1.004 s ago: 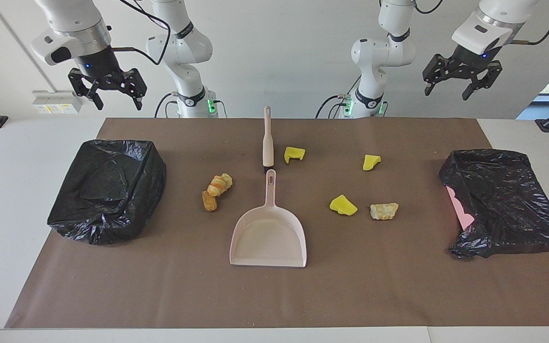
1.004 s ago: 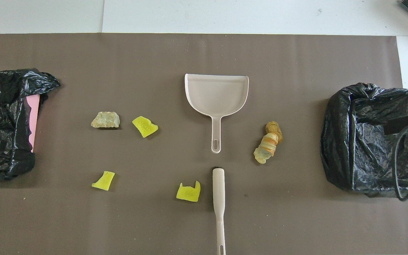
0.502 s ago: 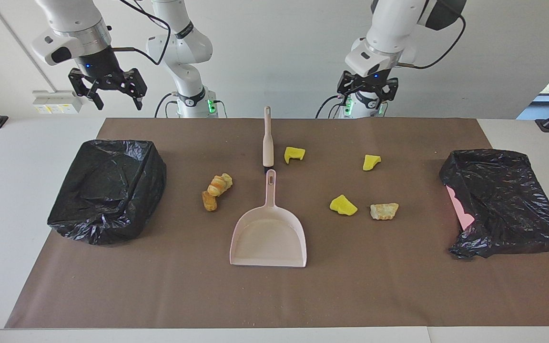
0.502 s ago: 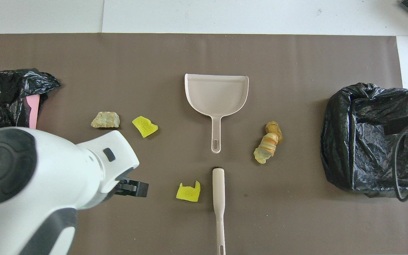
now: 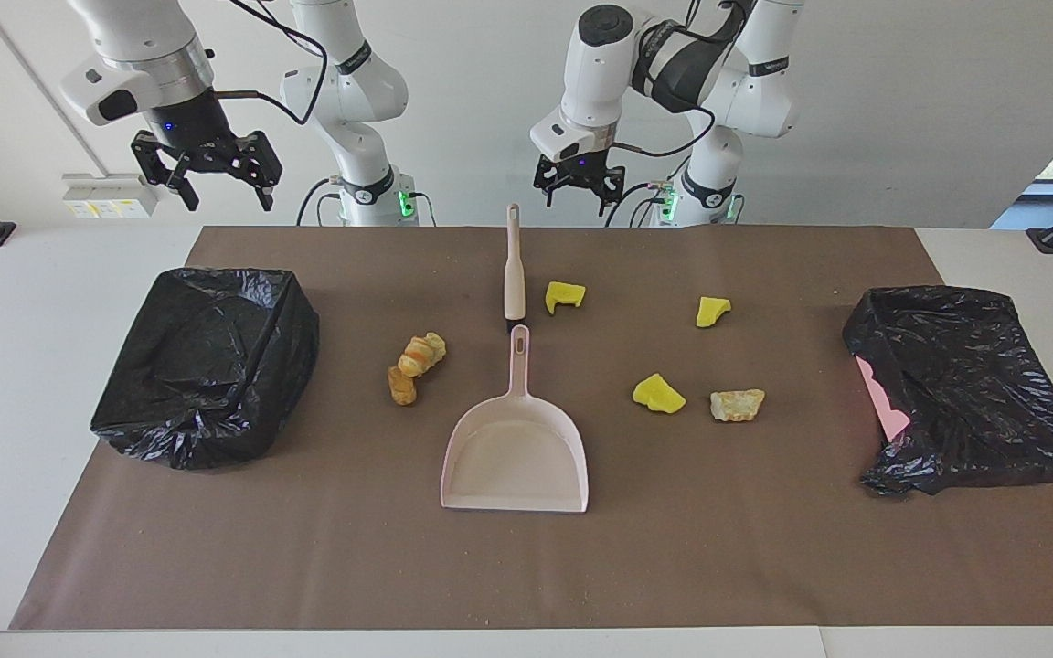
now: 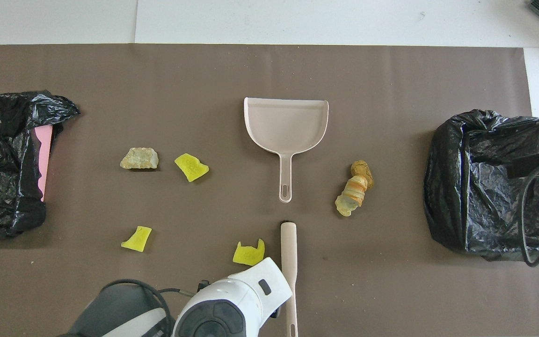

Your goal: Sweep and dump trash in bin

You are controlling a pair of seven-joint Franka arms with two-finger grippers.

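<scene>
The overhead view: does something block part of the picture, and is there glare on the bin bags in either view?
Overhead view: the left arm's white housing fills the bottom edge, covering part of the brush. Facing view: nothing blocks the table; both black bin bags show small glossy highlights.

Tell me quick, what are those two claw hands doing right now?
Left gripper: open, holding nothing, raised over the brush handle.
Right gripper: open, holding nothing, waiting up above the black-bagged bin.
</scene>
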